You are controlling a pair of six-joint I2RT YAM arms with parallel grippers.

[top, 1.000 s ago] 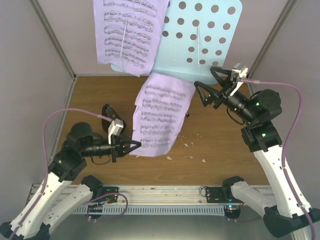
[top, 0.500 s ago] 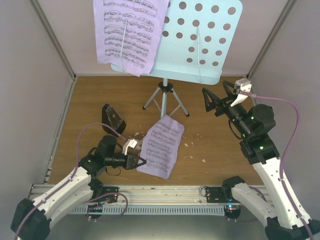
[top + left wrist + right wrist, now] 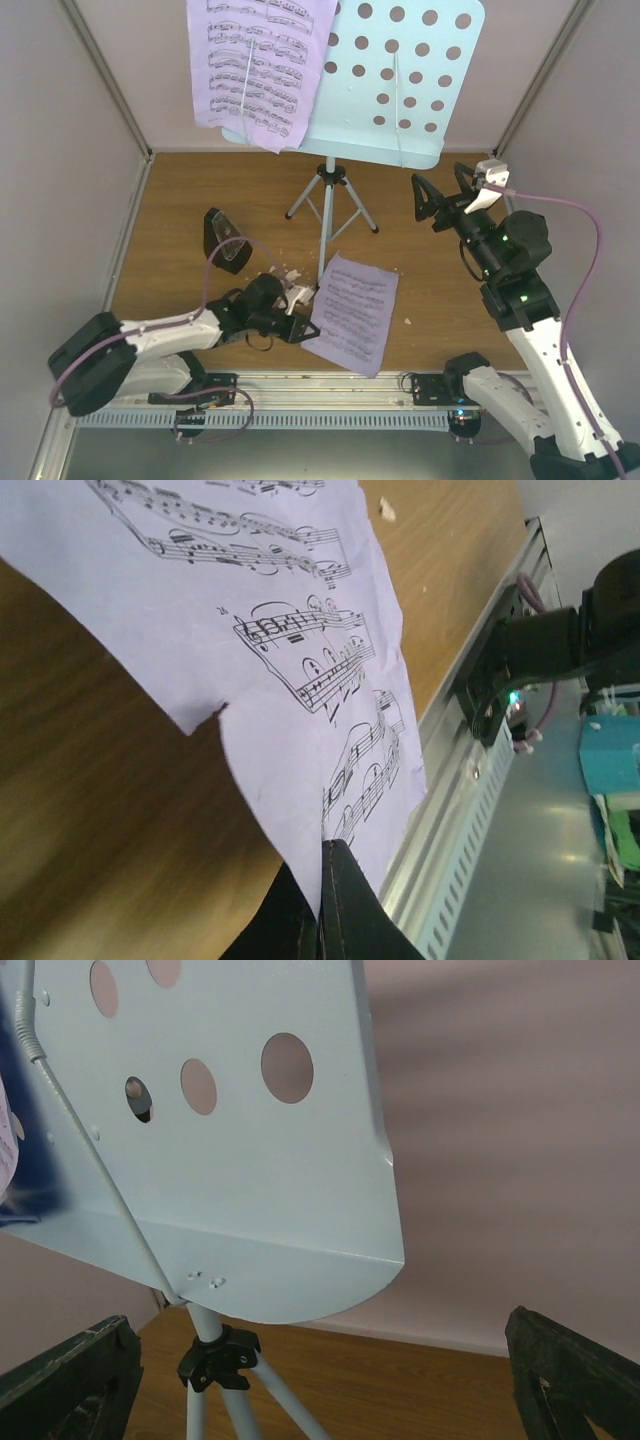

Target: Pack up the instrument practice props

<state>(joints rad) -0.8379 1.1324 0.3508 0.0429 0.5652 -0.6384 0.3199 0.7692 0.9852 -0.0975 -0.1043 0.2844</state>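
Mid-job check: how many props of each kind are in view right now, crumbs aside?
Stand: 1
Pages: 2 (upper page, lower page)
Metronome: 1
Total: 4

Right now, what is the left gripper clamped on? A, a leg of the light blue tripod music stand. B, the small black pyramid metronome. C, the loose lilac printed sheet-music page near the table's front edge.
C: the left gripper is shut on the edge of the loose lilac page; the metronome and the music stand sit apart from it.
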